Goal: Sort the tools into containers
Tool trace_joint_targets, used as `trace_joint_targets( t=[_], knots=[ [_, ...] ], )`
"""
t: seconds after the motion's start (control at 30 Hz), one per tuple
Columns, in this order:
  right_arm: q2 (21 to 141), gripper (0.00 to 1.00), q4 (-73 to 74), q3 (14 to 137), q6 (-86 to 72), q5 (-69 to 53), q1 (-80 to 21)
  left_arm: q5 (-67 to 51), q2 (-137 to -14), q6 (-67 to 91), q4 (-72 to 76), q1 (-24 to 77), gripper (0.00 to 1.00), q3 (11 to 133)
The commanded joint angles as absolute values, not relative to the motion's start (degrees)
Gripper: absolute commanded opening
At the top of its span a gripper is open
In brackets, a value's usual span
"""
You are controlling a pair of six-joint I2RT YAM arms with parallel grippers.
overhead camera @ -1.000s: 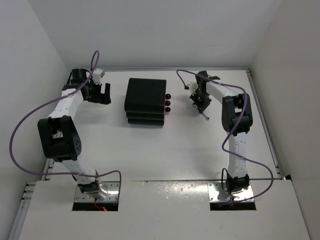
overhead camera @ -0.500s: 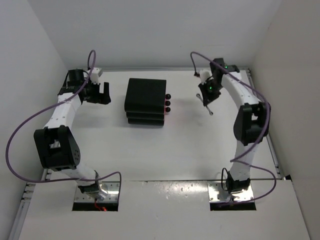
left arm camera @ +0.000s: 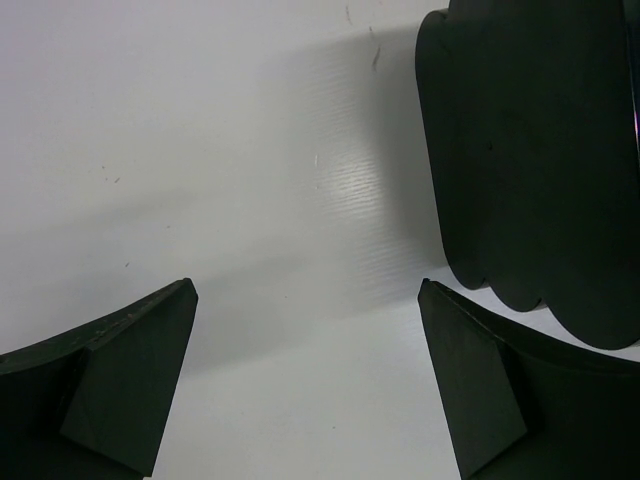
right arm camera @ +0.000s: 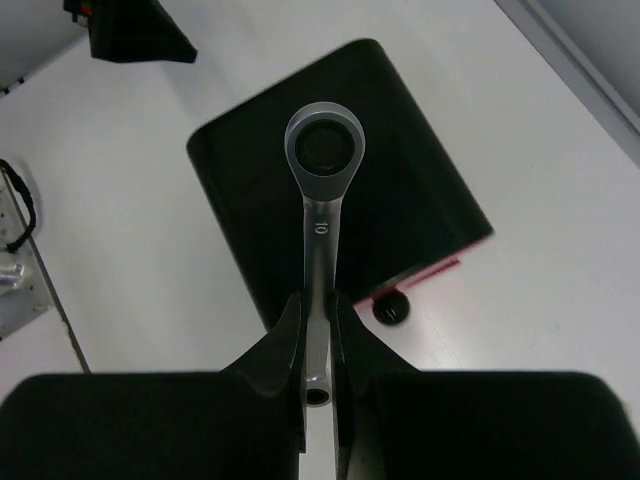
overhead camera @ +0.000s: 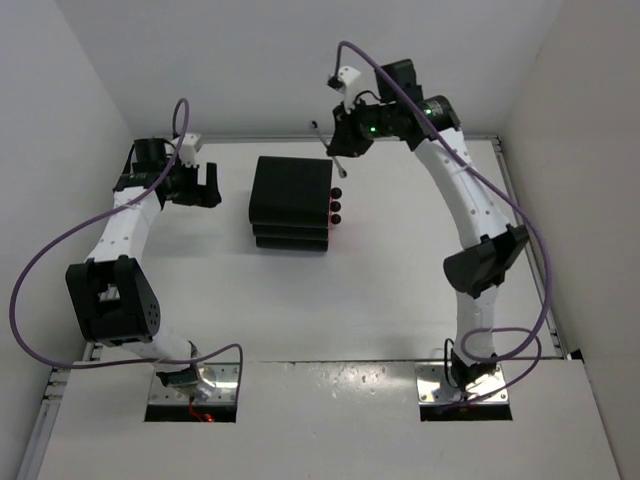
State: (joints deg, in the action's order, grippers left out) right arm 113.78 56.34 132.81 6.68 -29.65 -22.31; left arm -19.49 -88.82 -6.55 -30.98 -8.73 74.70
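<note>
Clearly, the right gripper was pinching a slim silver wrench near its lower end, jaws pressed tight against the shaft on both sides. In the right wrist view the wrench ran straight up from between the fingers, its ring head in the upper middle of the frame and a "10" stamped on the shank. It hung in the air over the black cabinet, which filled the centre of that frame; a strip of pink drawer front and one round black knob showed at the cabinet's lower right edge. In the overhead view the cabinet sat on the white table left of centre, three knobs on its right face. The left gripper stood just left of the cabinet, apart from it, its jaws spread wide with nothing between them; its wrist view showed both fingers low in the frame and the cabinet at the upper right.
</note>
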Motion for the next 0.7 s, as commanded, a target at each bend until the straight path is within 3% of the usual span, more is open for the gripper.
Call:
trace_joint_targets(
  t=[0.0,0.67],
  knots=[
    [118.2,0.0,53.3,138.1,3.3,-32.2,-25.6,-19.5,-86.7,-5.8,-30.7,-9.4,1.0,74.2],
    [131.7,0.0,47.3,140.5,6.4,-23.6,-32.8,-20.6,-86.7,-5.8,-28.3,-10.5,1.0,70.3]
  ],
)
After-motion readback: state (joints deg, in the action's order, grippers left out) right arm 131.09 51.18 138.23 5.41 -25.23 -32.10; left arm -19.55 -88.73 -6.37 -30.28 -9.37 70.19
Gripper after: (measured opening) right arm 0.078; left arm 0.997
